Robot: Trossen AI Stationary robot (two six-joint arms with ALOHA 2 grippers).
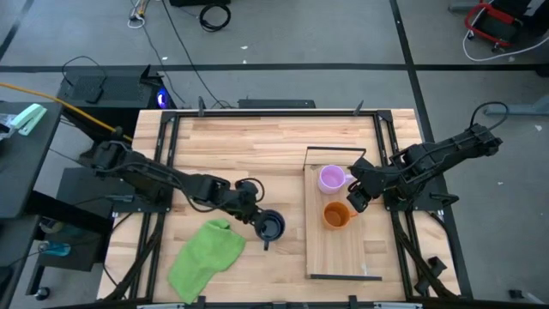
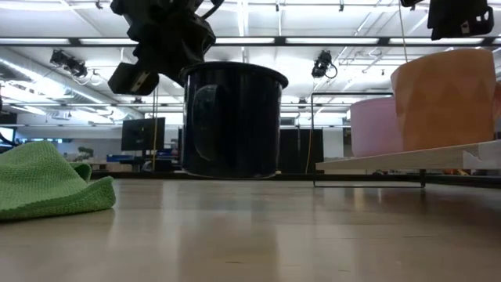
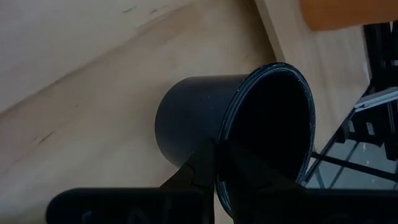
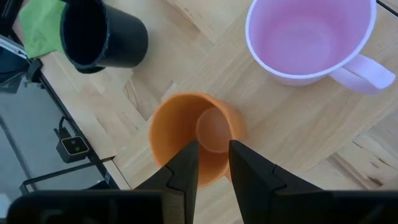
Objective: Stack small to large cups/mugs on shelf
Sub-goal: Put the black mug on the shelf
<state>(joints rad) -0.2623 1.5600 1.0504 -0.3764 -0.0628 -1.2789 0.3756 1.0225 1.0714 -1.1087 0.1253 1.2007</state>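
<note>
Black mug [image 2: 232,120] hangs pinched by its rim in my left gripper [image 3: 214,163]; right gripper [image 4: 213,163], jaws parted, hangs well above the orange mug [image 4: 196,138].

1. The left gripper [image 1: 255,212] was over the tabletop [image 1: 257,142], clamped on the rim of the largest mug [image 1: 271,227]; in the low view that mug hung clear of the wood.
2. The cloth [image 1: 206,255] lay on the tabletop just beside this gripper, on the side away from the shelf [image 1: 343,249].
3. The shelf lay on the tabletop on the gripper's other side, near the mug it held.
4. The right gripper [image 1: 356,199] hung over the shelf, its fingers apart, well above the middle mug [image 1: 336,215].
5. The smallest mug [image 1: 331,178] stood on the shelf just beside the right gripper, behind the middle mug.
</note>
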